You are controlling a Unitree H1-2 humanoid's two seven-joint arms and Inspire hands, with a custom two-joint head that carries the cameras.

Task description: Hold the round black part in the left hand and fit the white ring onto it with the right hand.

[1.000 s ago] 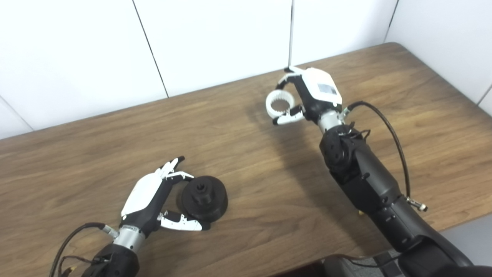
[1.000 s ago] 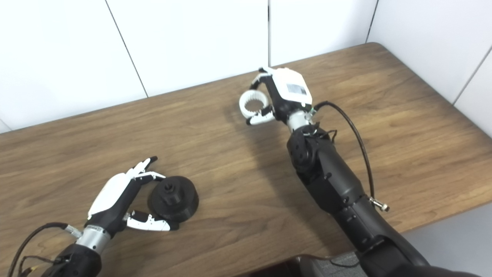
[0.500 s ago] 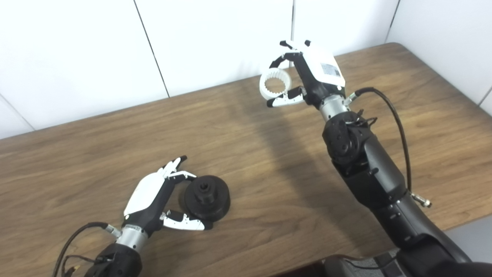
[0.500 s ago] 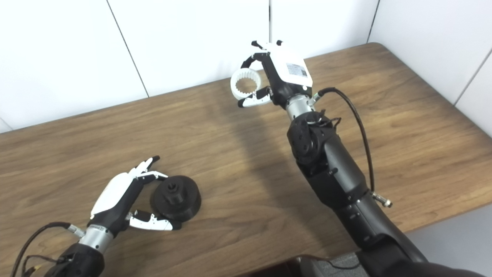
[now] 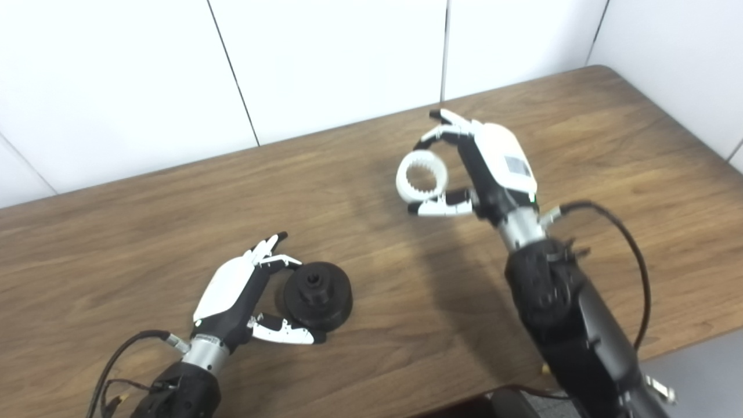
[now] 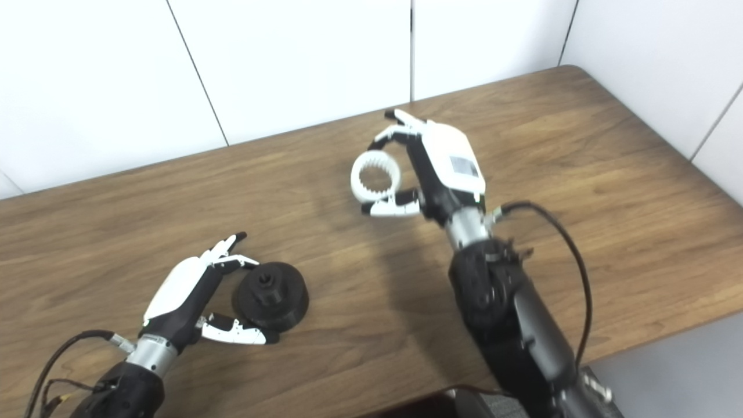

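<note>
White ring [image 5: 422,181] is clamped in the right hand [image 5: 484,168], centre-right, toothed bore exposed for fitting; round black part [image 5: 316,289] is loosely cupped on the tabletop [image 5: 145,232] by the spread left hand [image 5: 244,296].

You have a wood-grain table [image 5: 145,220], brown, with a rounded far right corner against white wall panels. Only one thing lies directly on it: the round black part [image 5: 317,295], resting flat near the front left, a small hub with a hole facing up. It sits between the left hand's [image 5: 235,296] fingers [image 5: 273,255] above and thumb below, just beside both; contact cannot be told. A soft shadow crosses the table's middle.
</note>
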